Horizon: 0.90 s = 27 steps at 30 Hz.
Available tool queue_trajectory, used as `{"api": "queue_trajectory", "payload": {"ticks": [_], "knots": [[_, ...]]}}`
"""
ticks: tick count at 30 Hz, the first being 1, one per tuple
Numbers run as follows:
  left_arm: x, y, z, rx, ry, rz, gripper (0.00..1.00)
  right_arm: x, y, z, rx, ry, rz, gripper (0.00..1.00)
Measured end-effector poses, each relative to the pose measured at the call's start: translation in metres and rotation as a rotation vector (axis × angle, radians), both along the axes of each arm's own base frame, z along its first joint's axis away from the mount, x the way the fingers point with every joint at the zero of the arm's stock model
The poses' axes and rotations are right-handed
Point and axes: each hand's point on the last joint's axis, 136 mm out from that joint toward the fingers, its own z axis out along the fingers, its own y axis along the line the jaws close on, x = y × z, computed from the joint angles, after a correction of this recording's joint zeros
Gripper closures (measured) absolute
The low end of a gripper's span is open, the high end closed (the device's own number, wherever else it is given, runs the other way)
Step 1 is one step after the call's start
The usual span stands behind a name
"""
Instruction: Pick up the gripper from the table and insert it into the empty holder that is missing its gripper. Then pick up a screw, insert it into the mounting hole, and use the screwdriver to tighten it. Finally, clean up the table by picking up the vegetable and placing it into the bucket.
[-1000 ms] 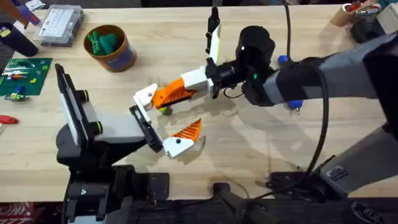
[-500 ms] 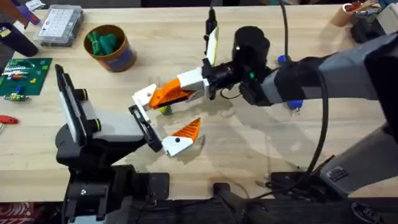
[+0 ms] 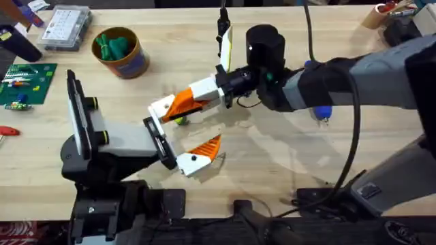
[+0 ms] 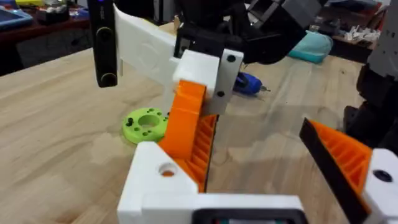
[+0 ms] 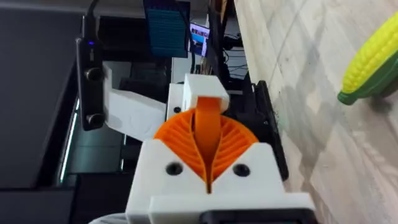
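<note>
Seating the gripper piece [image 4: 157, 182] squarely is the step in hand. The right gripper [image 5: 208, 127] is clamped on its orange pad, with the piece's white base just beyond the tips at the left arm's holder [image 3: 154, 133]. It is possibly not fully home, so push straight without twisting. The left gripper [image 4: 261, 146] stands wide apart.

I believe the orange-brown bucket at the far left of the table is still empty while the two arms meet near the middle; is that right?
Not quite: the bucket is not empty; the overhead view shows green items already inside it. The rest holds: it sits at the far left of the table, and the two arms meet near the middle.
</note>
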Motion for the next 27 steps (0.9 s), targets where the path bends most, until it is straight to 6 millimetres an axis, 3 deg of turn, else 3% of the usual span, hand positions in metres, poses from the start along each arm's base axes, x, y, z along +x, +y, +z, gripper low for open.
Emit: {"api": "queue_trajectory", "payload": {"ticks": [10,13,15,22,24,27], "knots": [[0.0,0.0,0.0,0.0,0.0,-0.001,0.012,0.0,0.0,0.0,0.002,-0.006,0.001,0.968],[-0.002,-0.001,0.0,0.002,-0.007,-0.016,0.012,0.0,0.0,-0.003,-0.006,-0.003,-0.004,0.581],[-0.004,-0.002,0.001,0.004,-0.014,-0.027,0.012,-0.001,0.0,-0.004,-0.009,-0.004,-0.004,0.403],[-0.022,-0.012,0.002,-0.008,-0.016,-0.145,0.012,0.002,0.001,-0.004,-0.004,-0.02,-0.015,0.179],[-0.024,-0.012,0.002,-0.009,-0.016,-0.153,0.012,0.006,-0.004,-0.003,-0.002,-0.014,-0.02,0.076],[-0.025,-0.013,0.002,-0.01,-0.016,-0.16,0.012,0.016,-0.012,-0.003,0.0,-0.012,-0.04,0.025]]}}
